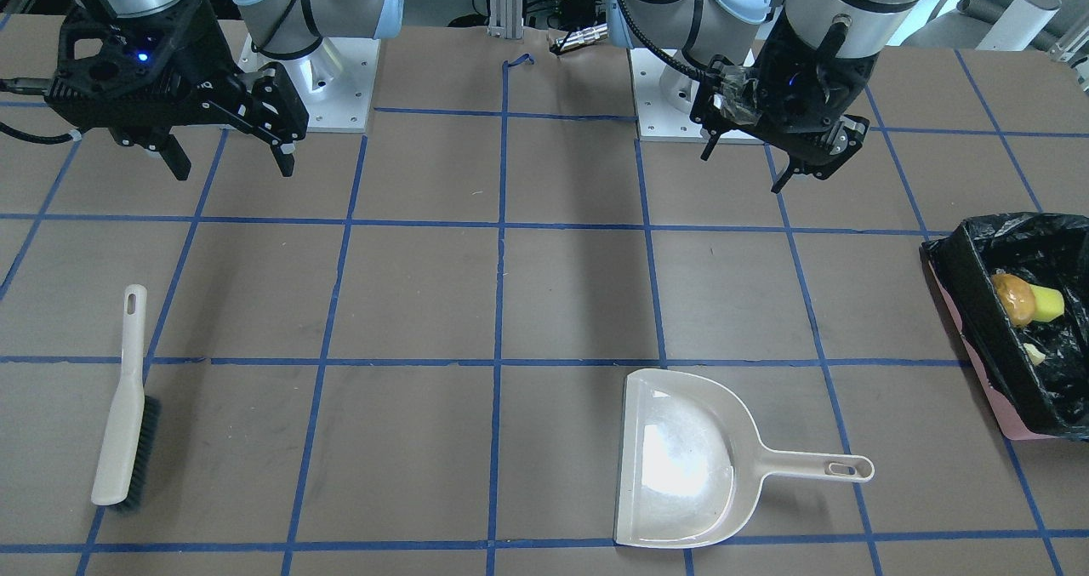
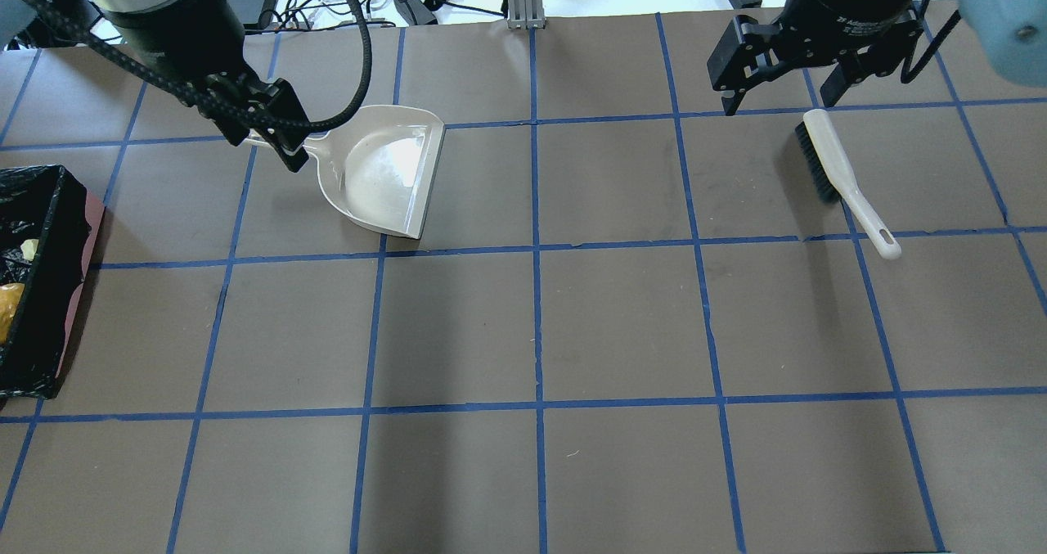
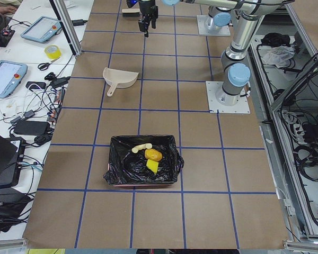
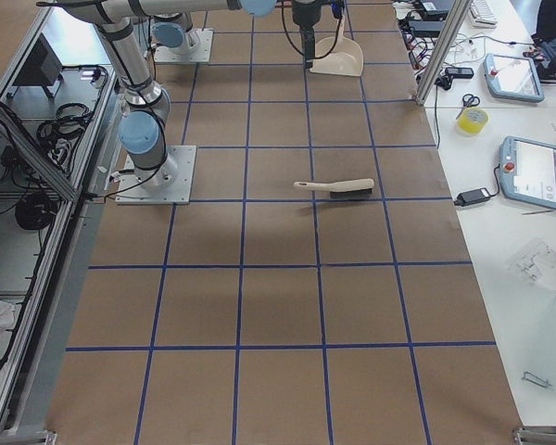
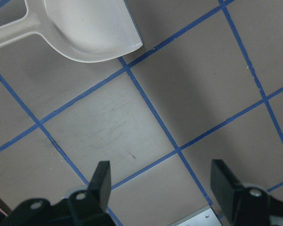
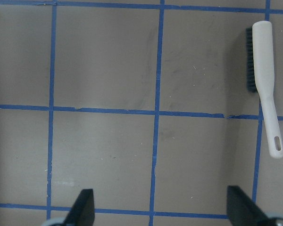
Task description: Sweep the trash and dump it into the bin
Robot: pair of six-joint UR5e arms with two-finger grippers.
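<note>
The trash lies inside the bin (image 1: pixel 957 257): an orange-brown lump (image 1: pixel 1012 297), a yellow sponge block (image 1: pixel 1049 304) and a pale slice (image 1: pixel 1034 353). The exterior left view shows the same three in the black-lined bin (image 3: pixel 116 159). My left gripper (image 1: pixel 742 170) hangs open and empty above the table, back from the beige dustpan (image 1: pixel 681 465). My right gripper (image 1: pixel 234 170) is open and empty too, raised well behind the hand brush (image 1: pixel 128 406). In the wrist views the dustpan (image 5: pixel 89 28) and brush (image 6: pixel 266 80) lie on the table beyond the open fingers.
Brown table (image 2: pixel 532 325) with a blue tape grid. The bin (image 2: pixel 49 210) stands at the table's left end. Cables and small gear lie along the far edge past the dustpan (image 2: pixel 384 173) and brush (image 2: pixel 842 177). Both arm bases stand on the robot's side.
</note>
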